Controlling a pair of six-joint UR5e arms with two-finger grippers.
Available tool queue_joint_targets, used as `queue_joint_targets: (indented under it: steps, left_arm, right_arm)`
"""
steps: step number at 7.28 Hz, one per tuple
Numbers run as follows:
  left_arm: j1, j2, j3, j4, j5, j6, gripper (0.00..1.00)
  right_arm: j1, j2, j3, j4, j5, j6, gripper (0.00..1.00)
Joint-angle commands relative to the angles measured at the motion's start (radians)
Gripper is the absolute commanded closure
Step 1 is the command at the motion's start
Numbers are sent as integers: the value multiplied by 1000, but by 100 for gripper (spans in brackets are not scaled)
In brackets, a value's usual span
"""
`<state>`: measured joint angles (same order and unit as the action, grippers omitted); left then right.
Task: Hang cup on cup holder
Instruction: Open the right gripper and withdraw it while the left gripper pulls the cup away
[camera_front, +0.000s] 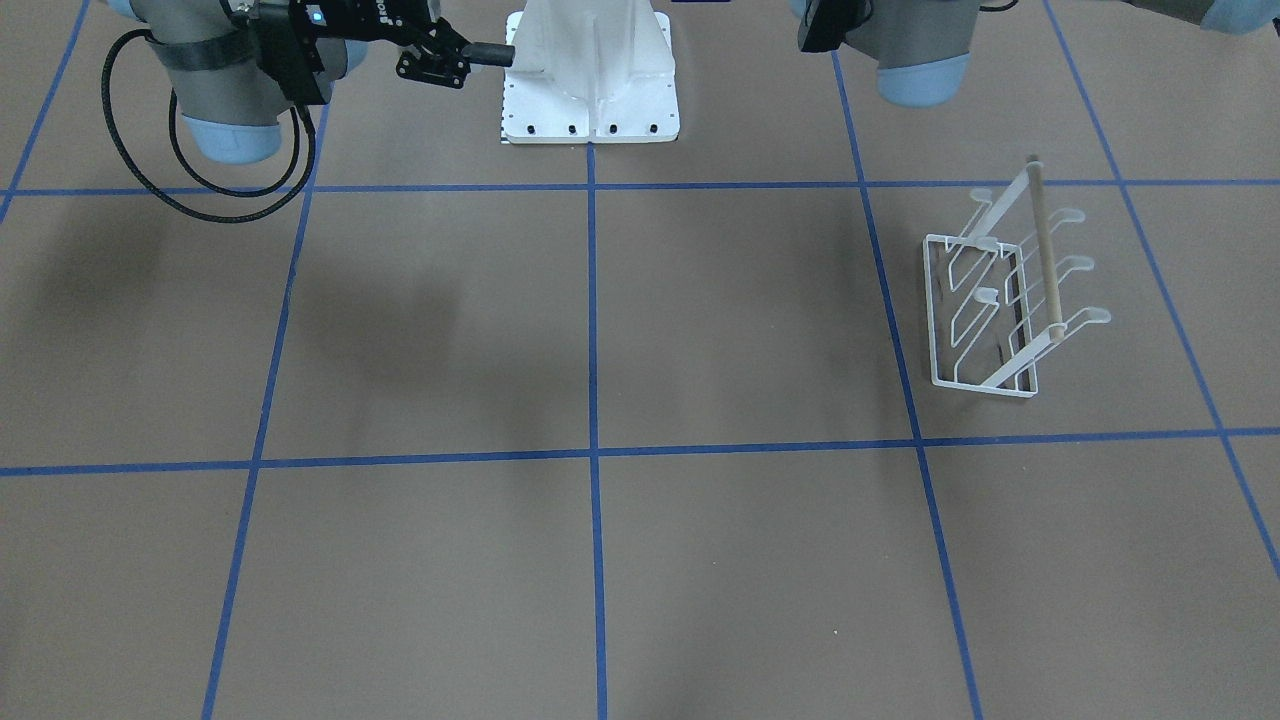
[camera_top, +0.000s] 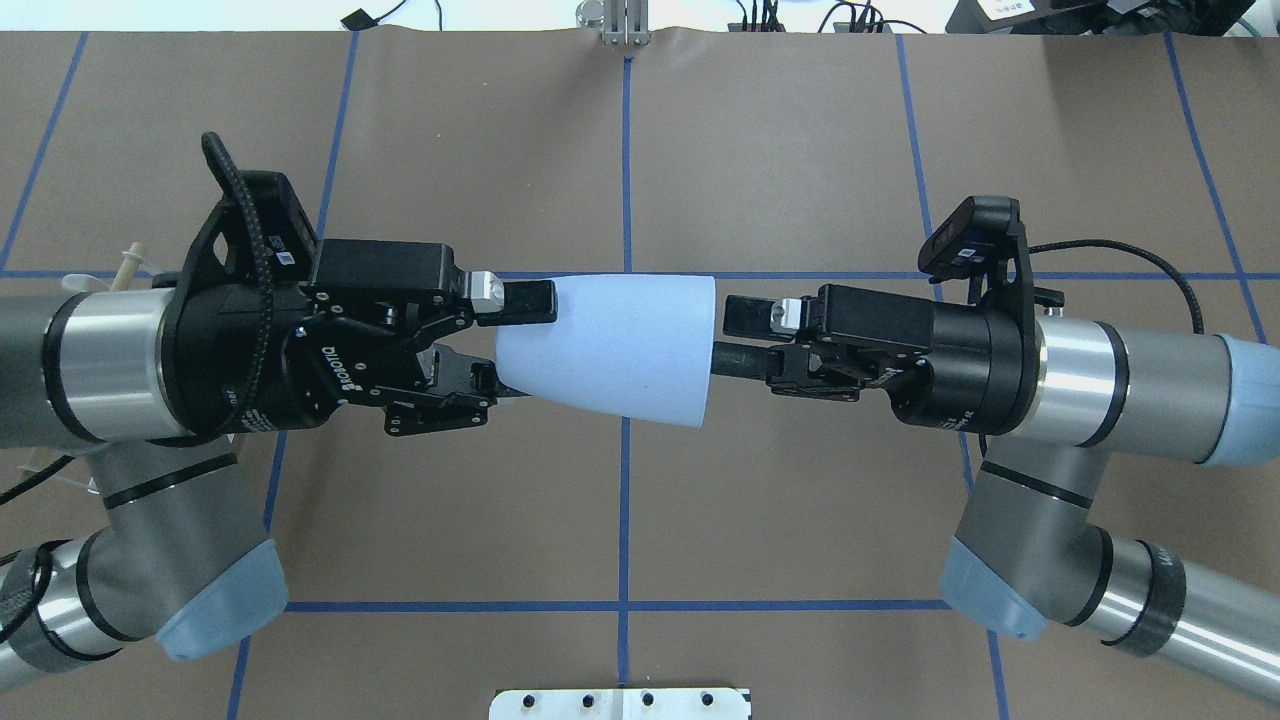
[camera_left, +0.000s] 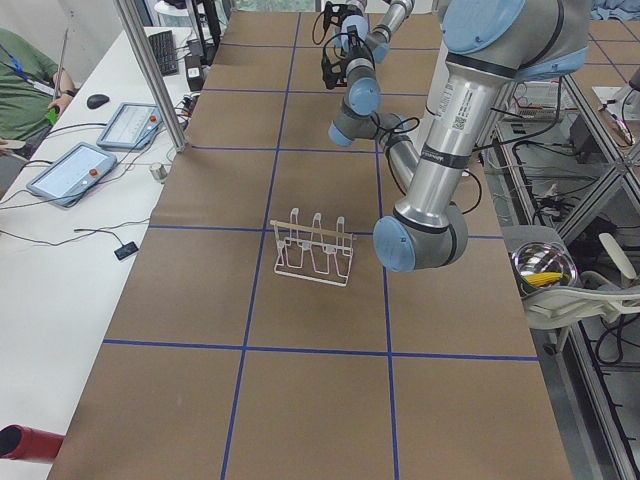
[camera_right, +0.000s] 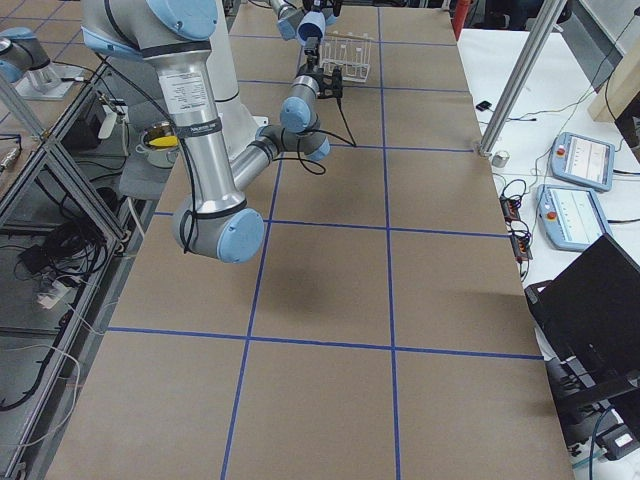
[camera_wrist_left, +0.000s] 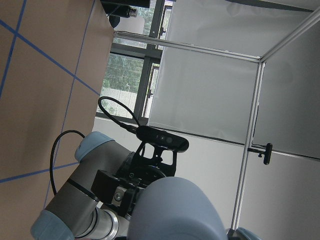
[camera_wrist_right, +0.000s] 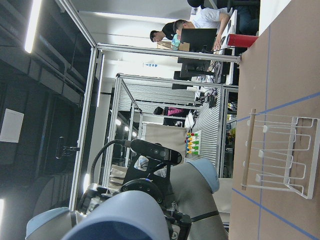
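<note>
The pale blue cup (camera_top: 610, 345) hangs level in the air high over the table, with its narrow base toward my left arm and its wide rim toward my right. My left gripper (camera_top: 522, 346) straddles the base, one finger (camera_top: 530, 300) on each side and touching it. My right gripper (camera_top: 722, 338) meets the rim with its fingers wide open, and it has no grip there. The white wire cup holder (camera_front: 1000, 300) with its wooden rod stands alone on the table on my left side, with nothing on its prongs (camera_left: 313, 245).
The white robot base plate (camera_front: 590, 110) sits at the table's near middle edge. Blue tape lines grid the brown table. A side table with tablets (camera_left: 75, 170), cables and an operator runs along the far long edge. A red cylinder (camera_left: 25, 442) lies at its corner.
</note>
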<state>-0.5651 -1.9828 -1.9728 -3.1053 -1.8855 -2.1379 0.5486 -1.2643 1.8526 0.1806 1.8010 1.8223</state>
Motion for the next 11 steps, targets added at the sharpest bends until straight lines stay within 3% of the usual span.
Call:
queue_joint_targets:
  steps: [1, 2, 4, 5, 8, 11]
  left_arm:
    - [-56, 13, -18, 57, -17, 15, 100]
    - [-121, 24, -11, 92, -20, 30, 100]
    - [-194, 65, -15, 245, -23, 161, 100]
    - [-218, 67, -20, 342, -21, 193, 100]
    - [-289, 67, -55, 696, -21, 456, 100]
    - [-315, 58, -205, 1212, -12, 771, 100]
  right_arm:
    - [65, -59, -3, -4, 9, -3, 0]
    - [135, -85, -25, -15, 42, -12, 0]
    - [346, -86, -197, -16, 217, -145, 0]
    - [428, -87, -264, -64, 260, -211, 0]
    - [549, -84, -296, -460, 278, -546, 0]
    - [611, -79, -297, -863, 255, -813, 0]
